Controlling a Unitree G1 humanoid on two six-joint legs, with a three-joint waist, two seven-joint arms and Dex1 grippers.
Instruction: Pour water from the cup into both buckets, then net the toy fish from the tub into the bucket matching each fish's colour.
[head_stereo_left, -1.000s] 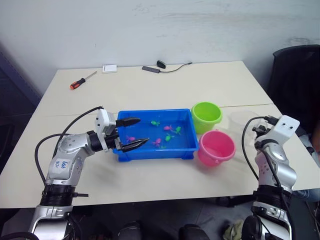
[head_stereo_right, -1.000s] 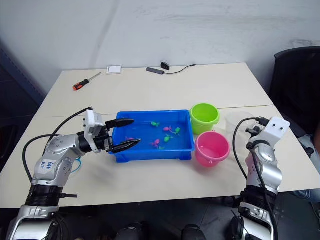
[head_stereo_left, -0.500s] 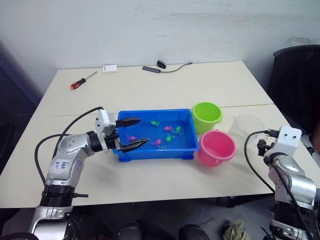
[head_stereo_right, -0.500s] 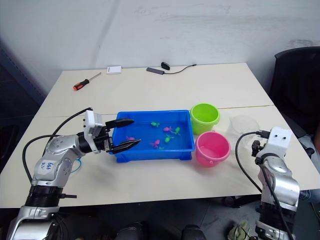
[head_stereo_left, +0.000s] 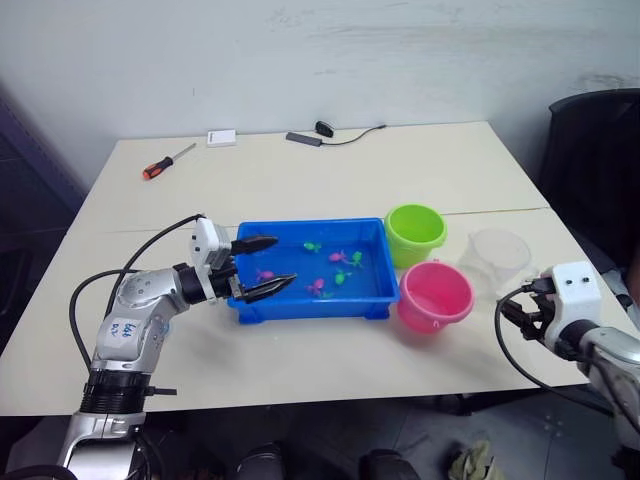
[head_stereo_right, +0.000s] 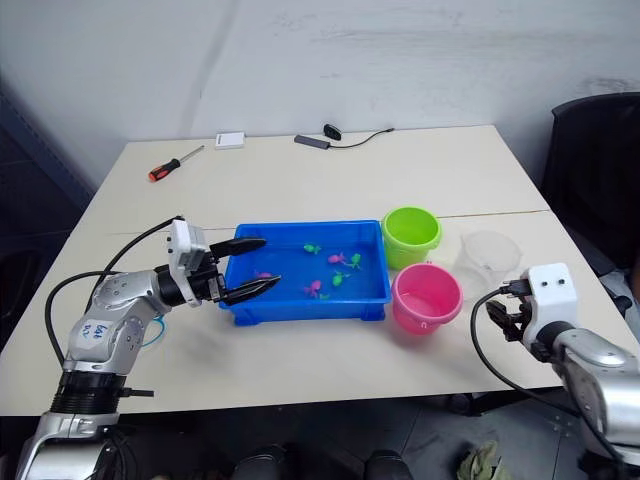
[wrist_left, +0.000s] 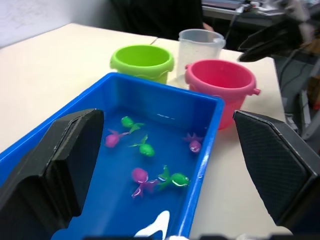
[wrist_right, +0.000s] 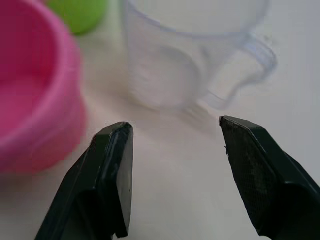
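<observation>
Letting go of the cup (wrist_right: 195, 55) looks like the step in hand: the right gripper (wrist_right: 175, 175) has its fingers spread wide and points at the clear cup, which stands upright on the table (head_stereo_left: 300, 190) just ahead of it, released. The next move calls for moving away from the handle (wrist_right: 245, 75), which faces the right, and over to the pink bucket, the pouring being over. I cannot tell whether the cup holds water. The pink bucket (head_stereo_left: 433, 296) sits just left of the cup, the green bucket (head_stereo_left: 415, 232) beyond it on the far side; both look empty of fish. The blue tub (head_stereo_left: 385, 290) lies left of the buckets, touching or nearly touching them, with several green and pink fish (wrist_left: 145, 165) in shallow water. The left gripper (head_stereo_left: 262, 267) hovers, fingers spread, over the tub's left end.
</observation>
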